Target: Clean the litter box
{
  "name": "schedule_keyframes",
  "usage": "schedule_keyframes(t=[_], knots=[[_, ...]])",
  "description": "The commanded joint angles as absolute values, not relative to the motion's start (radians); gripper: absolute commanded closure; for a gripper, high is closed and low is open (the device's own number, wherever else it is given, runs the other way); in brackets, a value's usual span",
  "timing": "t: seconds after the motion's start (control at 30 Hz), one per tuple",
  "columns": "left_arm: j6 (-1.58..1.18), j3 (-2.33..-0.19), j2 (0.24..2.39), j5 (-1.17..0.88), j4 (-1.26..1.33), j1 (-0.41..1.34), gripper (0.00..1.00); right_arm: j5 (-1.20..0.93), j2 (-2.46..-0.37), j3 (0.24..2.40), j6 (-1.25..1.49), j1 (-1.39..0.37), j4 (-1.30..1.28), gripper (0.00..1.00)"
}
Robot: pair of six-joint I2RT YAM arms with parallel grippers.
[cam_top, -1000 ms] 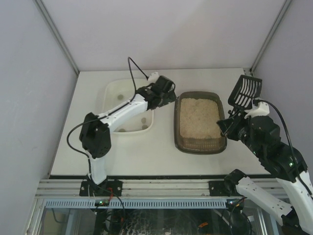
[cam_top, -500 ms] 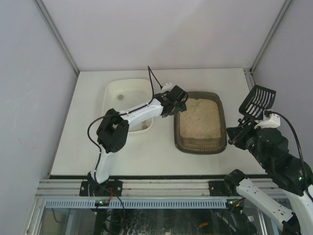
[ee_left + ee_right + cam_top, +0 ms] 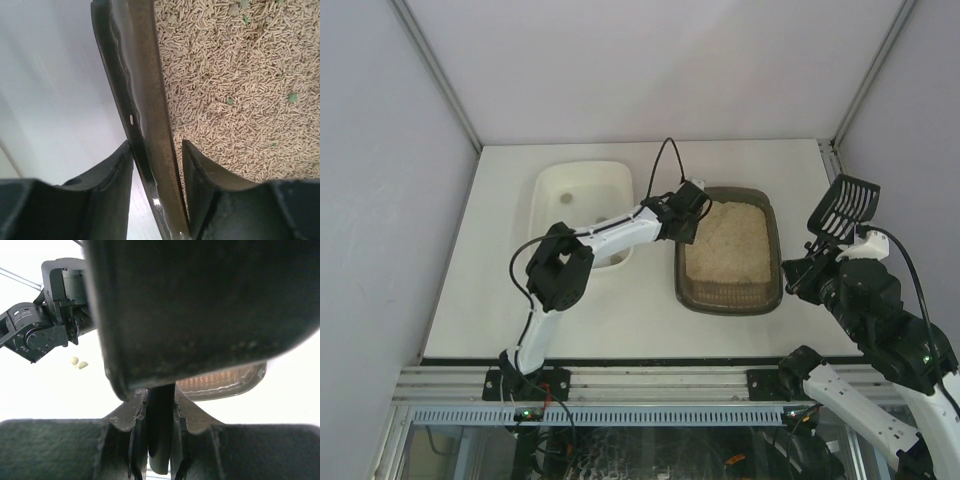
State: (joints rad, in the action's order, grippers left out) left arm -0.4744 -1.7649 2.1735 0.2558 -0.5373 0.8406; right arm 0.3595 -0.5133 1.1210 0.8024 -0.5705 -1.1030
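Note:
The litter box (image 3: 728, 295), a dark brown translucent tray of tan pellet litter (image 3: 725, 243), lies right of centre on the table. My left gripper (image 3: 688, 225) is at its left wall. In the left wrist view the jaws (image 3: 157, 150) straddle the brown rim (image 3: 145, 100), one finger outside over the table and one inside over the litter (image 3: 235, 90), both still closing on the wall. My right gripper (image 3: 817, 262) hovers right of the box, shut on the handle of the black slotted scoop (image 3: 842, 208). The scoop (image 3: 200, 305) fills the right wrist view above the jaws (image 3: 160, 405).
A white tub (image 3: 582, 190) stands left of the litter box, with small clumps in it, partly under my left arm. Two pale clumps (image 3: 78, 363) show in the right wrist view. Grey walls close in the table on three sides.
My left arm swung right from over the white tub to the litter box's left wall and its jaws began to close on the rim. My right arm drew back to the right with the scoop.

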Motion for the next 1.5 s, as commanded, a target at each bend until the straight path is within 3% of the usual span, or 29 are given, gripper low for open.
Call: schedule_keyframes(t=[0.0, 0.13, 0.17, 0.43, 0.63, 1.03, 1.47], knots=[[-0.170, -1.863, 2.147, 0.150, -0.544, 0.841, 0.66, 0.375, -0.543, 1.127, 0.775, -0.562, -1.050, 1.00], [0.045, -2.034, 2.229, 0.063, -0.671, 0.841, 0.96, 0.373, -0.547, 1.127, 0.770, -0.555, -1.047, 1.00], [0.110, -2.094, 2.259, 0.038, -0.716, 0.841, 0.99, 0.373, -0.545, 1.126, 0.770, -0.553, -1.049, 1.00], [0.577, -2.353, 2.368, -0.096, -0.821, 0.853, 1.00, 0.368, -0.528, 1.098, 0.771, -0.523, -1.055, 1.00], [0.923, -2.356, 2.404, -0.196, -0.774, 0.895, 1.00, 0.384, -0.531, 1.081, 0.795, -0.494, -1.099, 1.00], [1.347, -2.439, 2.480, -0.681, -0.772, 0.905, 1.00, 0.395, -0.484, 1.081, 0.866, -0.448, -1.207, 1.00], [2.115, -2.447, 2.539, -0.877, -1.077, 0.961, 1.00, 0.446, -0.375, 1.081, 1.031, -0.449, -1.355, 1.00]])
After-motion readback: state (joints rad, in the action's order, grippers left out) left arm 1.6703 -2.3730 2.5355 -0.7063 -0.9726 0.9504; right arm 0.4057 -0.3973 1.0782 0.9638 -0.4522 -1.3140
